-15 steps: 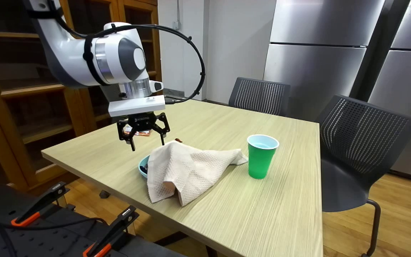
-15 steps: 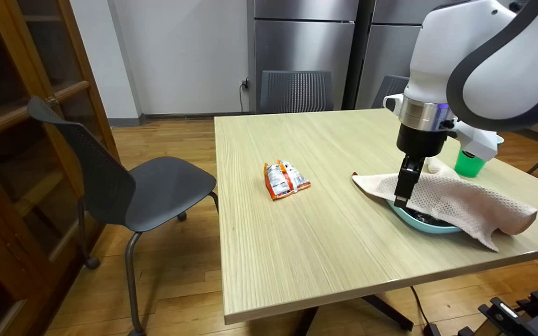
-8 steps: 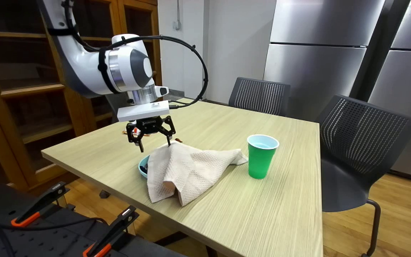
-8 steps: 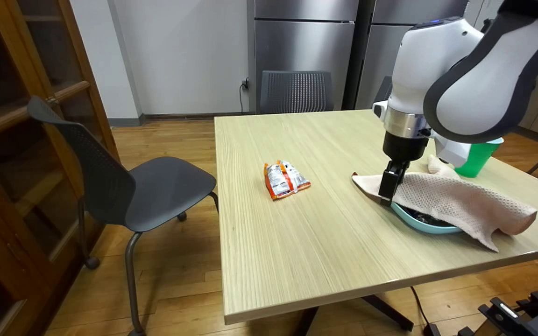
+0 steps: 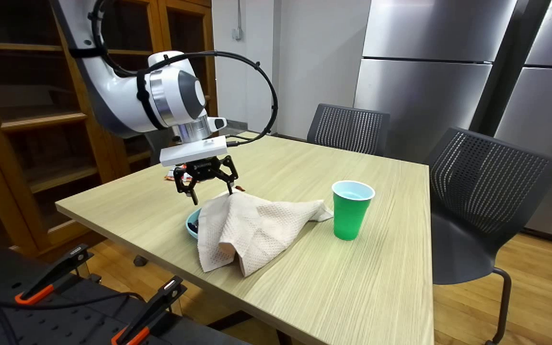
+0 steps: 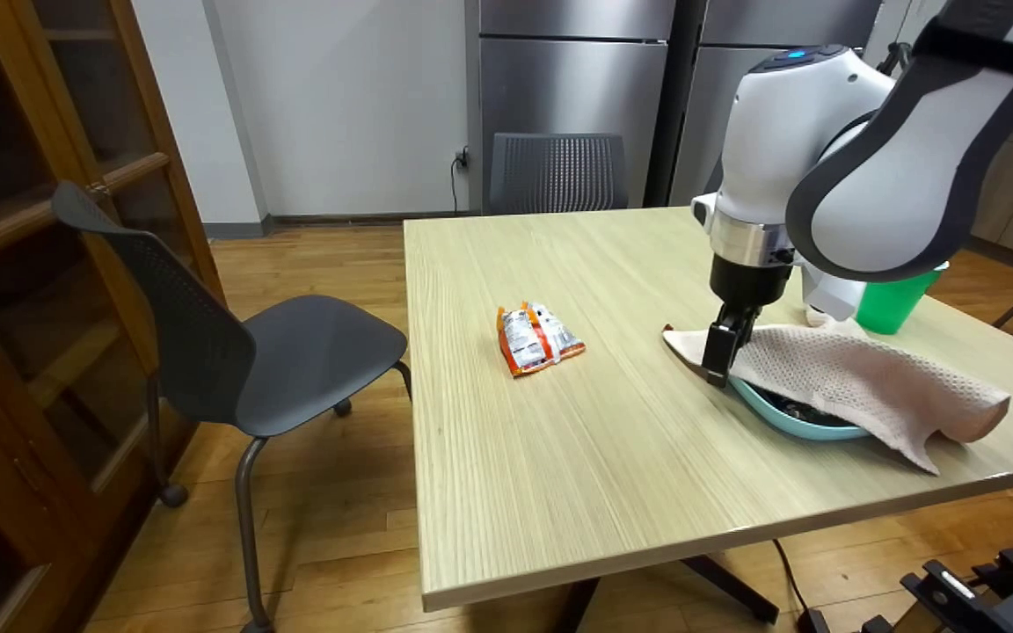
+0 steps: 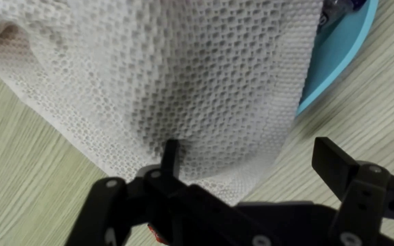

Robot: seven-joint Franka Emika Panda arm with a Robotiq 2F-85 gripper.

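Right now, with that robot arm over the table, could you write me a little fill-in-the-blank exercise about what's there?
1. The gripper stands ____ rather than shut.
2. Counting them in the wrist view, the gripper has ____ black fingers.
3. Partly under the waffle-weave cloth sits a light ____ bowl.
4. The plastic cup standing beside the cloth is ____ on the outside.

Missing words: open; two; blue; green.

Cannot identify dark contents (image 6: 798, 408) of blue bowl (image 6: 810, 431): mostly hidden under pale cloth (image 5: 257, 225), cut by wrist view's top edge. Cannot name red scrap (image 5: 240, 188) at cloth's corner: too small. Cannot settle pincer (image 5: 212, 197) contact with cloth.
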